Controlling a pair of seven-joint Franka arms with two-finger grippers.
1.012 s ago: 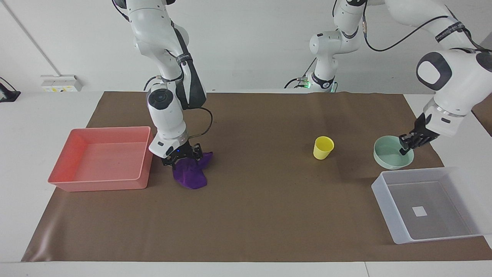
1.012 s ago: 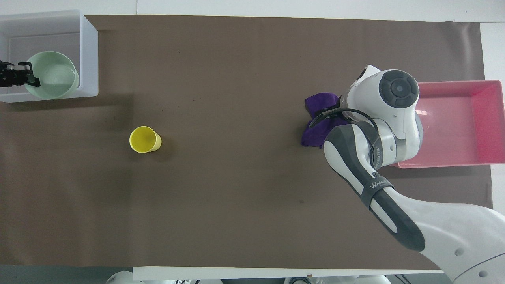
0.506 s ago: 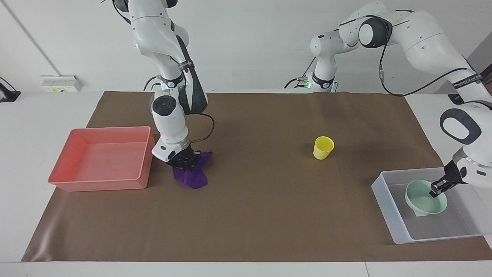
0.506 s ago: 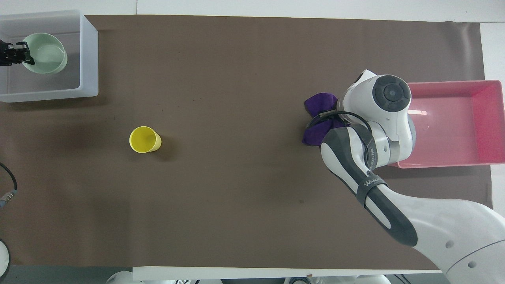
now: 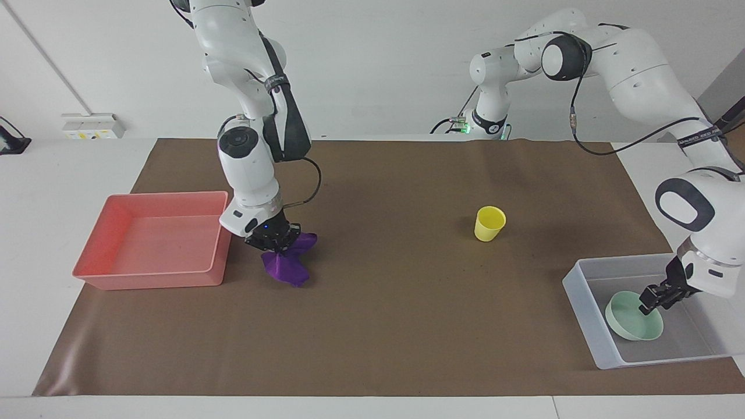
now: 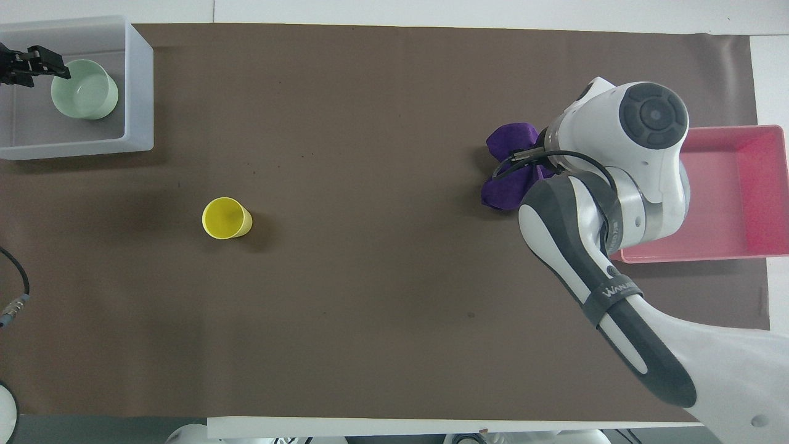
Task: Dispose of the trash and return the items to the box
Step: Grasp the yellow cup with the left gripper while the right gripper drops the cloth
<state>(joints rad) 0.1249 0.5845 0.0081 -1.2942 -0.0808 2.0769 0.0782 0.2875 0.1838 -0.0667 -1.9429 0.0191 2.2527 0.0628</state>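
Observation:
My right gripper (image 5: 273,241) is shut on the purple cloth (image 5: 288,266), which hangs from it next to the pink tray, its lower end about at the mat. In the overhead view the cloth (image 6: 506,185) shows beside the right arm, which hides the gripper. My left gripper (image 5: 652,302) is inside the translucent bin (image 5: 582,302), letting go of the rim of the tilted mint-green bowl (image 5: 628,319). The overhead view shows that gripper (image 6: 37,61), the bowl (image 6: 86,91) and the bin (image 6: 140,92). The yellow cup (image 5: 490,223) stands upright on the mat (image 6: 226,217).
The pink tray (image 5: 151,238) sits at the right arm's end of the table, also in the overhead view (image 6: 739,197). A brown mat (image 5: 396,326) covers the table. The left arm reaches over the bin's end of the table.
My left gripper lowered the bowl into the bin. My right gripper closed on the purple cloth and raised it a little.

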